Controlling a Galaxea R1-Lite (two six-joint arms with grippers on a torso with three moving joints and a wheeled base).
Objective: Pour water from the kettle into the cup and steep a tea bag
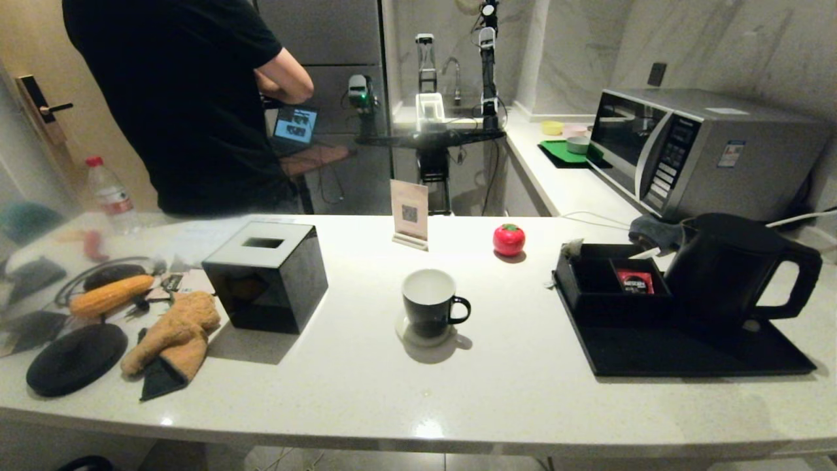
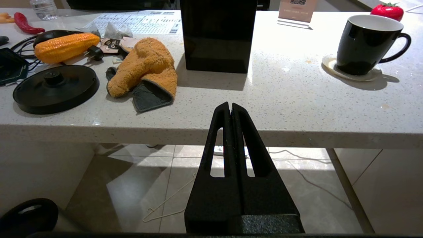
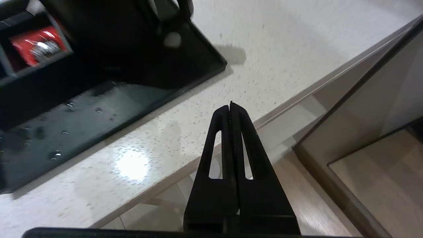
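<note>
Left claw (image 2: 230,107) closed, empty, at worktop (image 2: 264,109) edge; cup (image 2: 366,44) on coaster (image 2: 333,67); orange mitt (image 2: 145,67) beside tissue box (image 2: 218,36).

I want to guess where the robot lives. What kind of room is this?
Most likely a kitchen or tea corner. A microwave stands on the white counter, a tap shows at the back, and a kettle and cup wait for tea.

Left of my glossy black cube tissue box (image 1: 267,275) lie an orange plush mitt (image 1: 175,333), a plastic corn cob (image 1: 111,294) and a round black base disc (image 1: 76,358). Right of it: red toy tomato (image 1: 509,239), silver microwave (image 1: 700,152).
</note>
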